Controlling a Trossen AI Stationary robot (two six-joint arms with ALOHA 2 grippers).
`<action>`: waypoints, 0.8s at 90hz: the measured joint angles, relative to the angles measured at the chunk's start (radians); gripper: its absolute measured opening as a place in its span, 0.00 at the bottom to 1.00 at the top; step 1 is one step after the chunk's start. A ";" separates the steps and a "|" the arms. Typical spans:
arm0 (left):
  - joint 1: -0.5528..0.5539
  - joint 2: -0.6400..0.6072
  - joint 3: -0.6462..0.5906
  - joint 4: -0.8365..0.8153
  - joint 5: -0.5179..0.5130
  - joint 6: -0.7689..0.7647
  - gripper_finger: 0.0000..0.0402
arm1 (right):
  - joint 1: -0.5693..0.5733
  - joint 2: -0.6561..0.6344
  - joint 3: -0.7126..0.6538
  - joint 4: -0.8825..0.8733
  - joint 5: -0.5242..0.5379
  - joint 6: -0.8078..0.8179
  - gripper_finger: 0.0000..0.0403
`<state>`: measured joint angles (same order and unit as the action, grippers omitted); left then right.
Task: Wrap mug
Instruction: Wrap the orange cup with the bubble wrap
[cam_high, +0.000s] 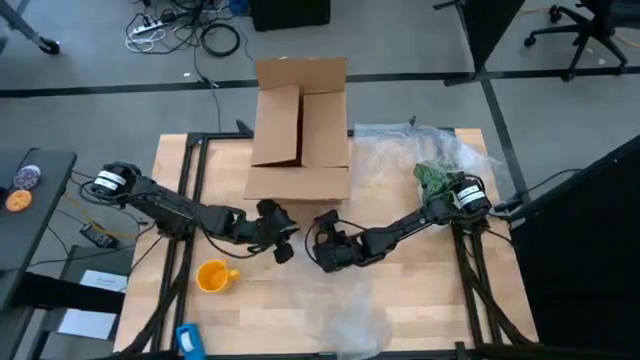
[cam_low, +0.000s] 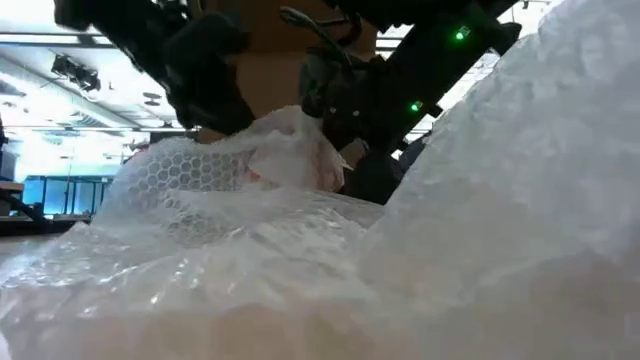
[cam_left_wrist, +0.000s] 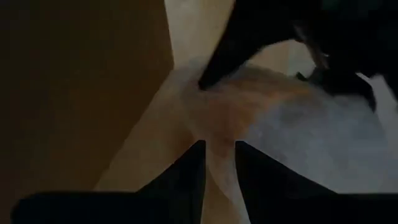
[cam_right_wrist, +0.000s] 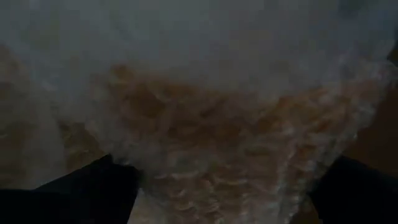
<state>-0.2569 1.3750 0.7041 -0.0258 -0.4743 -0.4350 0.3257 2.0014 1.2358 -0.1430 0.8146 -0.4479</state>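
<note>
The small orange mug (cam_high: 212, 276) stands on the wooden table (cam_high: 420, 290) near its left front, apart from both grippers. A clear bubble wrap sheet (cam_low: 250, 190) lies across the table's near middle (cam_high: 350, 318), one part raised up to the grippers. My left gripper (cam_high: 283, 240) is at the table's middle, its fingers a little apart. My right gripper (cam_high: 322, 255) faces it close by, fingers wide open (cam_right_wrist: 224, 186) on either side of a bunched part of the wrap. My left gripper holds nothing between its two fingers, coming low from the table's left. The wrap rises from the table to the fingers and the rest lies spread on the wood. Whether my right gripper's fingers (cam_right_wrist: 93, 186) touch the wrap cannot be told.
An open cardboard box (cam_high: 300, 130) stands at the far middle of the table. A crinkly clear plastic sheet (cam_high: 410, 150) with something green (cam_high: 435, 178) lies at the far right. A blue object (cam_high: 190, 340) sits at the near left edge.
</note>
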 joint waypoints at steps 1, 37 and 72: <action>0.002 0.000 -0.005 0.010 0.005 0.004 0.19 | 0.002 0.000 0.000 0.000 0.004 0.001 0.89; 0.010 0.001 -0.046 0.197 0.080 0.108 0.25 | 0.077 0.000 0.000 -0.007 0.287 -0.095 0.90; -0.004 0.014 -0.046 0.227 0.133 0.198 0.25 | 0.100 0.042 0.001 -0.080 0.345 -0.028 0.90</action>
<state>-0.2609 1.3887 0.6579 0.2015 -0.3416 -0.2368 0.4259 2.0434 1.2366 -0.2230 1.1599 -0.4759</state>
